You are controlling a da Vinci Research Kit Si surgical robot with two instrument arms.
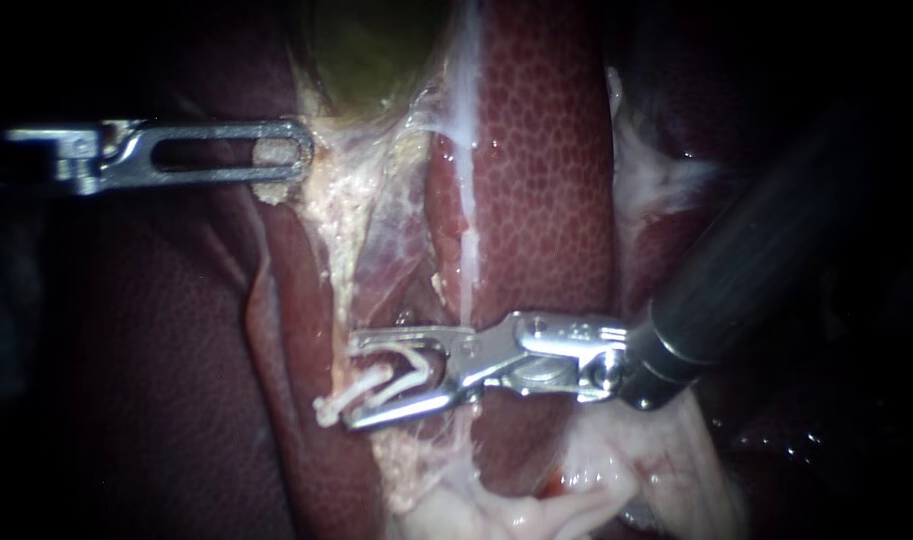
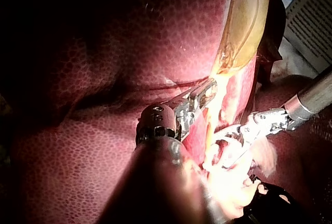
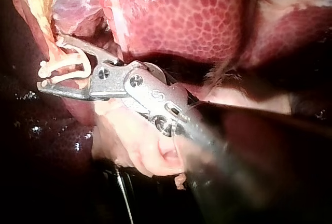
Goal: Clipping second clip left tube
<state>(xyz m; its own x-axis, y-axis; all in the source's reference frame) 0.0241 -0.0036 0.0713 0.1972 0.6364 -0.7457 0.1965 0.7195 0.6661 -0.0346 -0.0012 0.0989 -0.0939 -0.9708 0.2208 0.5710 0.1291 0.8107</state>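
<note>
my right instrument holds a white clip between part-open jaws (clip legs spread); my left instrument has its jaws closed on pale tissue.

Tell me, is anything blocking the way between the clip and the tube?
Nothing visible does. My right instrument holds the white clip in its jaws, right at the pale tube, with no other tissue in front. My left instrument grips pale tissue under the gallbladder, well aside.
</note>
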